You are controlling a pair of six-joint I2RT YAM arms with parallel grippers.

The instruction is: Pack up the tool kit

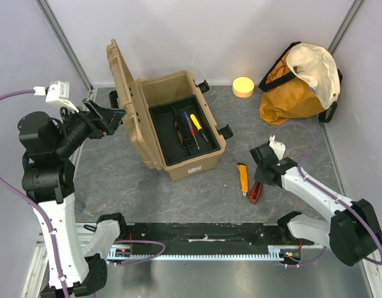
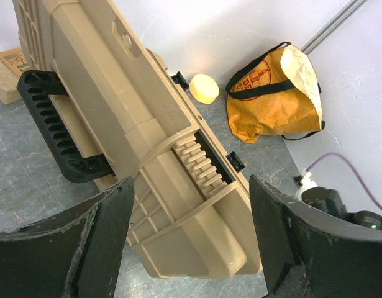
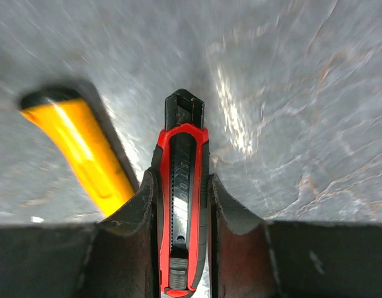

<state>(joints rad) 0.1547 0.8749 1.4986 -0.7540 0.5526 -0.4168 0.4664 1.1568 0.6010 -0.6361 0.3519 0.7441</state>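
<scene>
Open toolbox [image 1: 200,162] at upper centre, right claw [image 3: 181,205] pinching a red knife [image 3: 183,155].

In the top view the toolbox's lid [image 1: 123,87] stands tipped up to the left, with screwdrivers [image 1: 194,127] in its black tray [image 1: 166,133]. The left claw [image 2: 191,230] is spread wide at left of the frame, just beside the lid and its black handle [image 2: 54,127]. The right claw sits at lower right, with a yellow knife [image 1: 243,177] just beside the red one on the table [image 1: 197,198]. An orange bag [image 1: 299,84] stands at upper right.
</scene>
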